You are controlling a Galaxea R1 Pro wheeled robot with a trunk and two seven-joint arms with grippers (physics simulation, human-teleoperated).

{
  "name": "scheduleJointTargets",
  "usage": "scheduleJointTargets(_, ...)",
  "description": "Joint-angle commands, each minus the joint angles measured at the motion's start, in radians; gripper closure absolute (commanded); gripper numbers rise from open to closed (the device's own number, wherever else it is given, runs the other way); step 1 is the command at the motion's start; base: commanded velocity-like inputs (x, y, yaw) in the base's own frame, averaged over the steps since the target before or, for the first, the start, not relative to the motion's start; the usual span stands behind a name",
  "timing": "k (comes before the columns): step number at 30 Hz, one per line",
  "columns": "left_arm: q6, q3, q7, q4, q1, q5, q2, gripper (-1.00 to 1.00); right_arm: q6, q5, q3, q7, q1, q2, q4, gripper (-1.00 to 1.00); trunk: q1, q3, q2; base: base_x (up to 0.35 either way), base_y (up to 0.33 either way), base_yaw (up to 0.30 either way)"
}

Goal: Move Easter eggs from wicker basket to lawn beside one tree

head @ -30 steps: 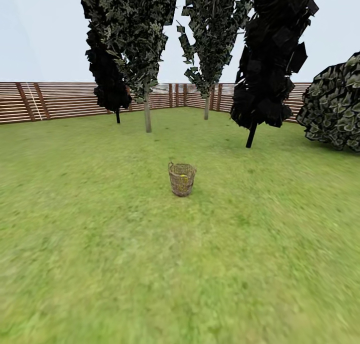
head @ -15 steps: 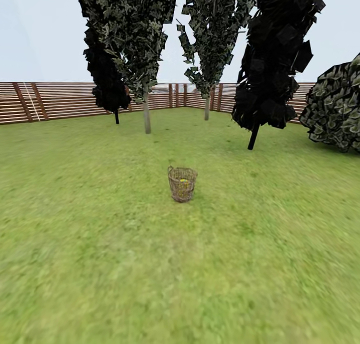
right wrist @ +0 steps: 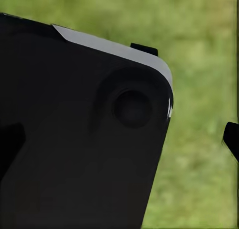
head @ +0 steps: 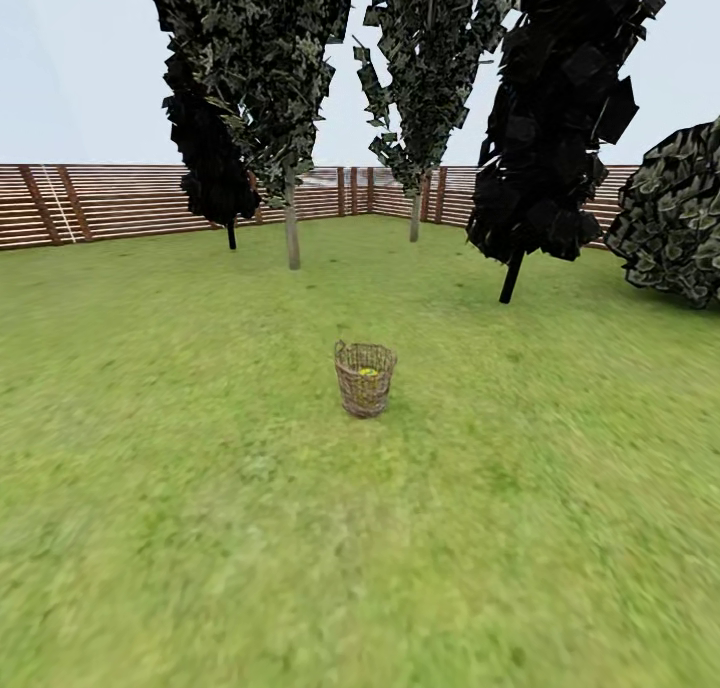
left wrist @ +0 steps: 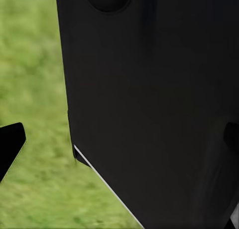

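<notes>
The wicker basket (head: 365, 379) stands upright on the lawn (head: 200, 528) in the middle of the head view, some way ahead of me. A patch of yellow from an Easter egg (head: 369, 371) shows inside its rim; how many eggs lie there I cannot tell. Two pale-trunked trees (head: 293, 233) (head: 414, 216) rise behind it. In the left wrist view my left gripper (left wrist: 119, 149) has a fingertip at each side edge, wide apart and holding nothing. My right gripper (right wrist: 119, 139) stands the same way in the right wrist view.
Two black-trunked trees (head: 512, 273) (head: 232, 232) flank the pale ones. A round bush (head: 675, 218) sits at the far right. A brown slat fence (head: 110, 200) closes the back. Both wrist views look past a black part of my own body (left wrist: 159, 89) onto grass.
The whole head view has shifted: the basket now sits a little lower and larger in the picture, so the camera has moved closer. Nothing on the lawn has moved.
</notes>
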Motion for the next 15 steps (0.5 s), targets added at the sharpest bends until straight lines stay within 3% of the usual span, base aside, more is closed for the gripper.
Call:
scheduleJointTargets(1, 0.000, 0.000, 0.001, -0.001, 0.000, 0.000, 0.000, -1.00, -0.003, 0.004, 0.001, 0.000, -0.001, 0.000, 0.001, -1.00, 0.001, -0.001, 0.000, 0.322, 0.000, 0.000)
scheduleJointTargets(15, 0.000, 0.000, 0.001, -0.001, 0.000, 0.000, 0.000, -1.00, -0.002, 0.005, 0.002, 0.000, -0.001, 0.001, 0.004, -1.00, 0.001, -0.001, 0.000, 0.322, 0.000, 0.000)
